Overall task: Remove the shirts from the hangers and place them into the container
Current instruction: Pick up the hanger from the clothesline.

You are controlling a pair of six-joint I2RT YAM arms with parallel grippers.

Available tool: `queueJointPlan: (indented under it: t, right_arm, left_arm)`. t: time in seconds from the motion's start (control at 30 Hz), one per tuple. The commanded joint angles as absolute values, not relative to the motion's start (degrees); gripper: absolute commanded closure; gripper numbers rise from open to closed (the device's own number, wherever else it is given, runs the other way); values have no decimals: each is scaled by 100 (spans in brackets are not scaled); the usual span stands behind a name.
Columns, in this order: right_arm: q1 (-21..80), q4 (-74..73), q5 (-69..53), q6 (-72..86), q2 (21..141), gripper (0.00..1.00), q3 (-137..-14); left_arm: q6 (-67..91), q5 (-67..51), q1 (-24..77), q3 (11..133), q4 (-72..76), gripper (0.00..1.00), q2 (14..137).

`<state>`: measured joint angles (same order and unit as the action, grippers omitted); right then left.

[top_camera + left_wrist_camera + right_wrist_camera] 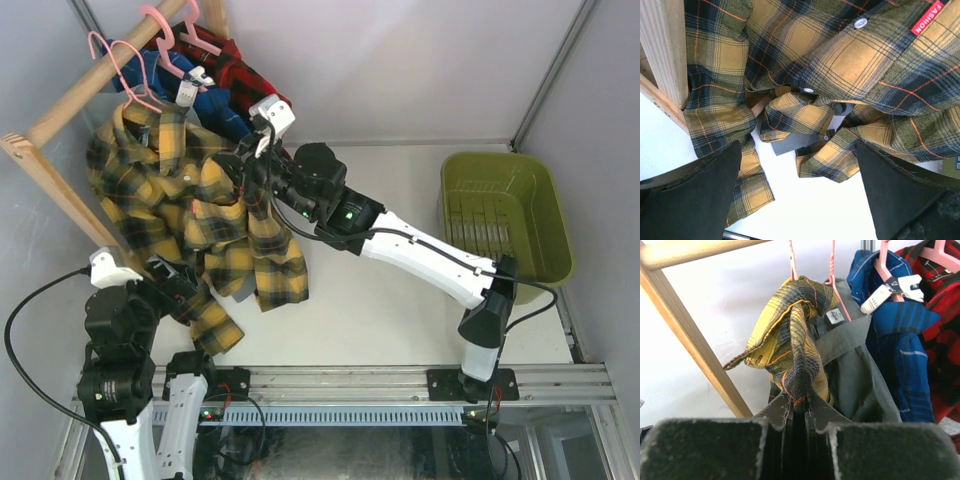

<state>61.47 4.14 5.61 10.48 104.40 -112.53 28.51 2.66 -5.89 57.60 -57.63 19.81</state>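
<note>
Fabric of the yellow-black plaid shirt [790, 340] is pinched between the tightly closed fingers of the right gripper [799, 412], at centre frame of the right wrist view. Its collar is seen just under a thin pink hanger [791, 260], with the grey shirt [855, 365] behind it. The shirt is spread below the wooden rail [95, 88] at upper left of the top view. The left gripper [797, 165] is held wide open beneath the lower folds, nothing gripped. The container [553, 210] is set at right, well apart
</note>
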Motion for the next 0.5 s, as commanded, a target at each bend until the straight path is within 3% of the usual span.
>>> queueJointPlan:
  t: [0.0,0.47]
  right_arm:
    - [6128,1486,663,1103,9579,100,-11028]
    - [6100,1833,871,1046,9000,100,-10398]
  left_arm:
    - [2891,268,-576,6011,-5635,0,1951]
    - [2927,225,-572,6010,-5667,0,1899]
